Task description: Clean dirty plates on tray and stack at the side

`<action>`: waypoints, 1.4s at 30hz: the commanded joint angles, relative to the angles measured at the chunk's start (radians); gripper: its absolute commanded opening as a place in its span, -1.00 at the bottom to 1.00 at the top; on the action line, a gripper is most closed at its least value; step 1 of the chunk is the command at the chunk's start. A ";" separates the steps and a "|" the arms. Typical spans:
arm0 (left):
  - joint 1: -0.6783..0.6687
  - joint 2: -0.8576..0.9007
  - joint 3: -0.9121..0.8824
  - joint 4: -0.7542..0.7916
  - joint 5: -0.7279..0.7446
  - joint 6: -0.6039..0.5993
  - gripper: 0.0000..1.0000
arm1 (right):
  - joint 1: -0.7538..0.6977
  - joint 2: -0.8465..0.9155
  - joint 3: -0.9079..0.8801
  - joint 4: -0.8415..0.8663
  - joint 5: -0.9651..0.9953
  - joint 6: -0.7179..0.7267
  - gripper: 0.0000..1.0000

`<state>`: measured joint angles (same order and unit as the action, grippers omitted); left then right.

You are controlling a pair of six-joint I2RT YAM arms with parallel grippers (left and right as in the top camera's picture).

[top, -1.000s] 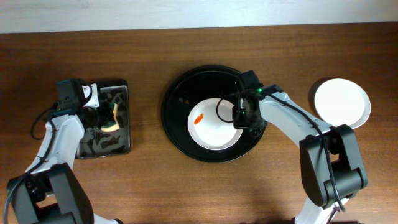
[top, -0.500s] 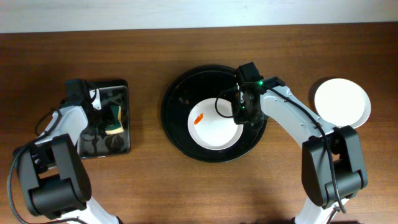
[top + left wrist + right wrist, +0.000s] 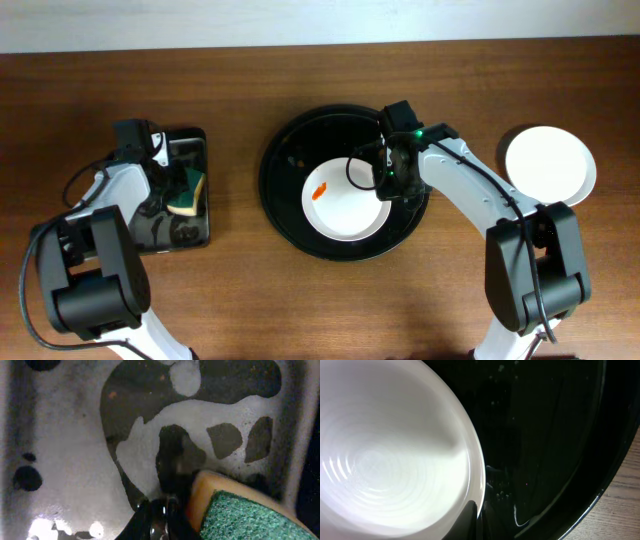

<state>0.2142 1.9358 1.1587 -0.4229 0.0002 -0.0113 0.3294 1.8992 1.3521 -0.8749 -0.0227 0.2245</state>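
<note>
One dirty plate [image 3: 345,203], white with an orange-red smear at its left, lies in the round black tray [image 3: 290,160]. My right gripper [image 3: 388,186] is shut on this plate's right rim; the right wrist view shows the plate [image 3: 385,450], the dark fingertips [image 3: 470,520] pinching its edge and the glossy tray floor [image 3: 545,435]. A second white plate [image 3: 550,165] lies on the table at the right, with no smear showing. My left gripper [image 3: 162,178] is over the metal tray, its jaws close together [image 3: 162,517], with the sponge [image 3: 245,515] against its right side.
The rectangular metal tray [image 3: 150,235] at the left holds wet patches and the yellow-green sponge [image 3: 188,192]. In the left wrist view its wet floor [image 3: 65,450] fills the frame. Brown wooden table [image 3: 240,300] lies all round.
My left arm has swung, and its wrist has moved a little down and right over the metal tray; the sponge shifted slightly right. My right gripper edged up slightly on the plate's rim.
</note>
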 commanded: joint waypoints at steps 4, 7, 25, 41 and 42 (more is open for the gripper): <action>-0.004 -0.135 0.086 -0.219 0.072 -0.018 -0.43 | -0.003 -0.010 0.017 -0.002 0.008 -0.007 -0.84; -0.037 -0.137 0.085 -0.256 0.074 0.019 -0.29 | -0.003 -0.010 0.017 -0.002 0.008 -0.007 -0.84; -0.092 -0.148 0.173 -0.319 -0.050 0.026 -0.99 | -0.003 -0.010 0.017 -0.010 0.005 -0.007 -0.84; -0.086 -0.024 0.163 -0.310 -0.094 0.023 -1.00 | -0.005 -0.027 0.017 -0.036 -0.031 0.008 -0.81; -0.090 -0.079 0.188 -0.335 -0.093 0.023 -0.99 | -0.005 -0.027 0.017 -0.036 -0.037 0.051 -0.69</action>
<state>0.1257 1.9583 1.2888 -0.7254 -0.1051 0.0116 0.3294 1.8992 1.3525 -0.9108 -0.0380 0.2382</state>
